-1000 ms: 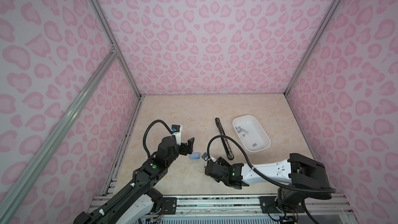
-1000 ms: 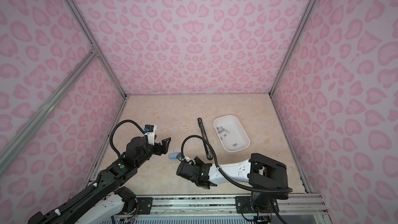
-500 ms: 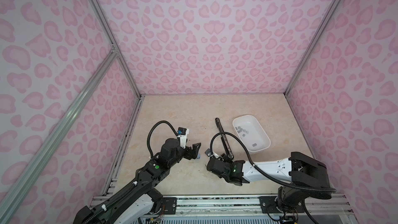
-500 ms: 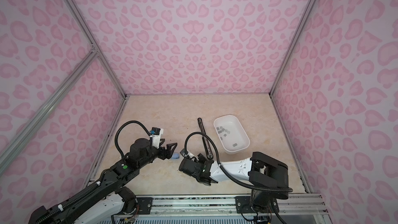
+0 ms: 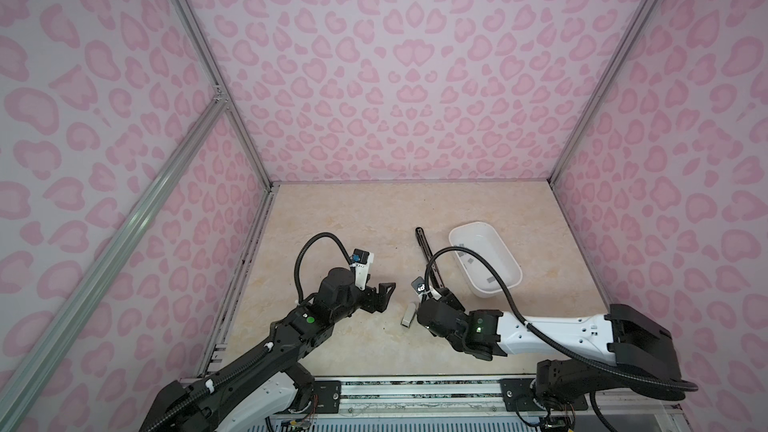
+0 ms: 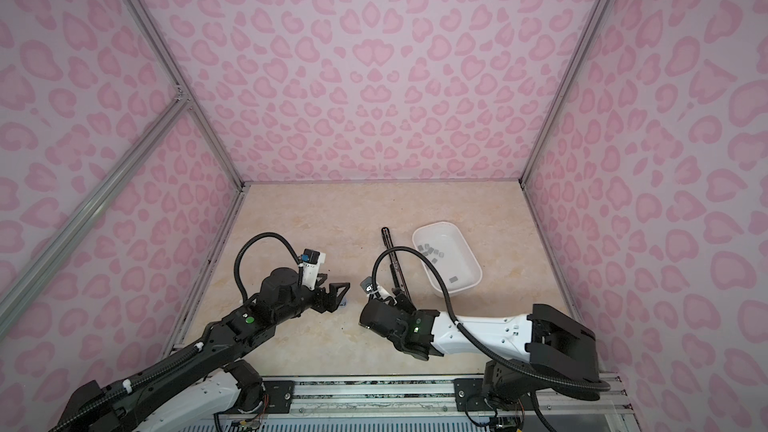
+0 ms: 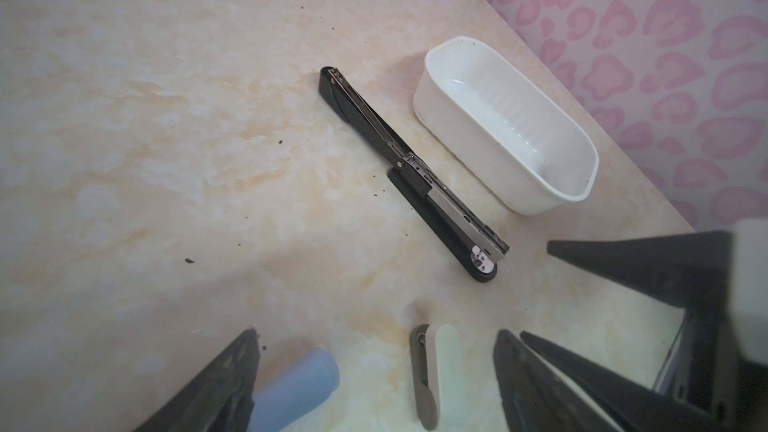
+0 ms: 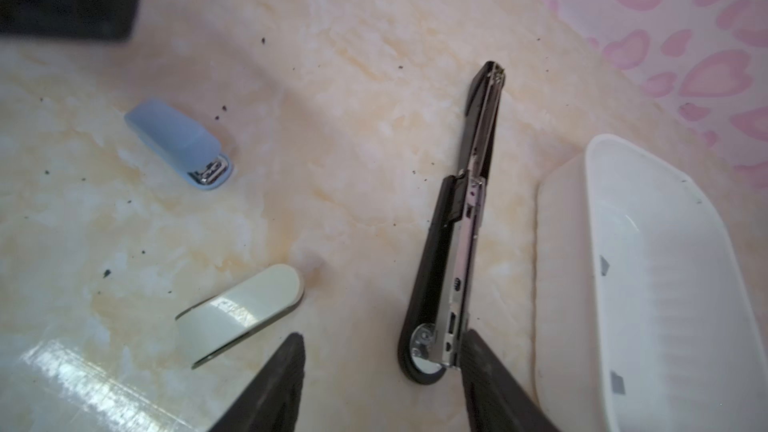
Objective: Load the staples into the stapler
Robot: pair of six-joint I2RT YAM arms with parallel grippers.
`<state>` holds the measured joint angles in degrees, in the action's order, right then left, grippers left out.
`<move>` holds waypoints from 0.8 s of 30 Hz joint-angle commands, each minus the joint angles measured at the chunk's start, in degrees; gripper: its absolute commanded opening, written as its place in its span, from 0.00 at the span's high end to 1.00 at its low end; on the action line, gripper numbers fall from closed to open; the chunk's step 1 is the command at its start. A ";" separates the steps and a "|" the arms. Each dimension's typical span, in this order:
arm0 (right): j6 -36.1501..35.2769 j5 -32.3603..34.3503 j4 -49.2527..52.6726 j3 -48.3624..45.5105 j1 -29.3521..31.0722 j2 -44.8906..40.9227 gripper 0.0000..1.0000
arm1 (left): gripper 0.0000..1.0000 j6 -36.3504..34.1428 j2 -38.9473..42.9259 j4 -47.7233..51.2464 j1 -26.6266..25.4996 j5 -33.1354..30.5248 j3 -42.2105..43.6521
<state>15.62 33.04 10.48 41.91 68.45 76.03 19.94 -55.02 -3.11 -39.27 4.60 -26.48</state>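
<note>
A long black stapler (image 5: 428, 255) (image 6: 395, 259) (image 7: 411, 168) (image 8: 453, 243) lies folded out flat, its metal rail up. Several grey staples (image 6: 432, 250) (image 5: 469, 260) (image 8: 603, 265) lie in the white tray (image 5: 473, 224) (image 6: 436, 224) (image 7: 457, 126) (image 8: 561, 263) beside it. My left gripper (image 5: 382, 297) (image 6: 336, 292) (image 7: 374, 380) is open, low over a small blue stapler (image 7: 295, 388) (image 8: 178, 143) and a small cream stapler (image 7: 440, 367) (image 5: 408, 315) (image 8: 245, 309). My right gripper (image 5: 442, 296) (image 6: 401, 296) (image 8: 382, 380) is open and empty, one finger beside the black stapler's near end.
Pink-patterned walls close the marbled table (image 5: 353, 222) on three sides. Dark crumbs are scattered over it. The two arms' grippers are close together at the front middle, and the right arm's cable (image 5: 457, 249) loops over the tray.
My left gripper has moved right and forward over the blue stapler, narrowing slightly. The right gripper has shifted right toward the black stapler's near end, uncovering the cream stapler.
</note>
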 commanded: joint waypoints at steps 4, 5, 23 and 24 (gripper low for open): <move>0.45 3.63 -6.05 0.55 -8.85 -8.77 0.44 | 0.21 -0.50 -10.69 5.33 -6.82 -6.45 -5.46; -0.05 3.57 -8.57 -0.80 -10.62 -9.66 0.44 | 0.21 -0.97 -11.79 6.40 -8.76 -8.62 -5.64; 0.99 -3.53 -13.19 -12.44 -21.51 -23.99 0.41 | 0.25 -2.22 -30.99 13.19 -20.44 -19.02 -17.91; 0.99 -3.59 -13.29 -12.87 -21.52 -24.61 0.41 | 0.25 -2.11 -30.99 13.38 -20.49 -19.55 -17.97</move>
<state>17.30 30.26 -2.22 30.04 46.87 52.56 17.80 -85.45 8.32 -59.70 -12.67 -43.44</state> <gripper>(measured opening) 0.589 0.744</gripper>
